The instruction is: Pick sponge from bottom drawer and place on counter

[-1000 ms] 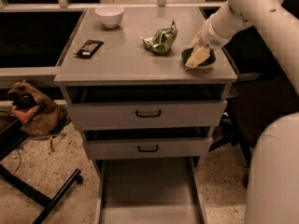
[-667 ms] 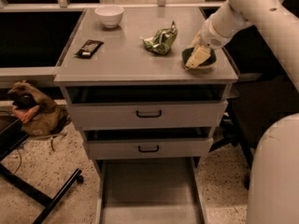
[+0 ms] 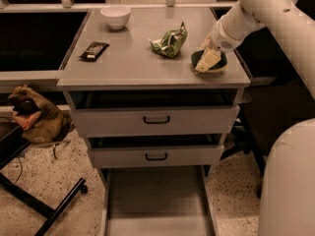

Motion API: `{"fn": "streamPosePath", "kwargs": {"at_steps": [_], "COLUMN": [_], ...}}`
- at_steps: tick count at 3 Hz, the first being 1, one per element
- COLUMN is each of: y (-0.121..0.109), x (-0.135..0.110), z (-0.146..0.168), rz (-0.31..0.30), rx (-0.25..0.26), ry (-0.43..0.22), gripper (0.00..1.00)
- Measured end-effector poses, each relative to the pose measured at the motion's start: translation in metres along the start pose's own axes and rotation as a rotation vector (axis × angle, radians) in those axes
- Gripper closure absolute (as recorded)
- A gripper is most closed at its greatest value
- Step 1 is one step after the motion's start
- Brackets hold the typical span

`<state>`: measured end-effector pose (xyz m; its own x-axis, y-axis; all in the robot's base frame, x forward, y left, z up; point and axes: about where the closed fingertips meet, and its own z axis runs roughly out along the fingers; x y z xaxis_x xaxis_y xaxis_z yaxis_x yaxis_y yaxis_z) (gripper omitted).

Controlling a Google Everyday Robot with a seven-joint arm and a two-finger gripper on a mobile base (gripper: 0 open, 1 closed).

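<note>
The sponge [image 3: 219, 59], a dark green pad, lies at the right front corner of the counter [image 3: 133, 58]. My gripper [image 3: 207, 61] comes down from the white arm at the upper right and sits right on the sponge, covering its left part. The bottom drawer [image 3: 156, 200] is pulled out below the cabinet, and its grey floor shows nothing on it.
On the counter are a wrinkly green-and-white snack bag [image 3: 170, 42] just left of the sponge, a black candy bar wrapper [image 3: 94, 50] at the left and a white bowl [image 3: 115, 16] at the back. Two grey drawers with black handles [image 3: 156, 119] stand slightly open. A brown bag [image 3: 34, 114] lies on the floor at the left.
</note>
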<state>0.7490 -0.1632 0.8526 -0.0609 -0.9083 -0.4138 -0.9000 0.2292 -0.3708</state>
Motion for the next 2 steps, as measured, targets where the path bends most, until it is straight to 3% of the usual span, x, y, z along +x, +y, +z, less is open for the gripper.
{"fn": "streamPosePath", "kwargs": {"at_steps": [2], "y": [0.0000], "x": [0.0000], "z": [0.0000], "rz": [0.000], "rx": [0.000], "ry": [0.000], "gripper": [0.12]}}
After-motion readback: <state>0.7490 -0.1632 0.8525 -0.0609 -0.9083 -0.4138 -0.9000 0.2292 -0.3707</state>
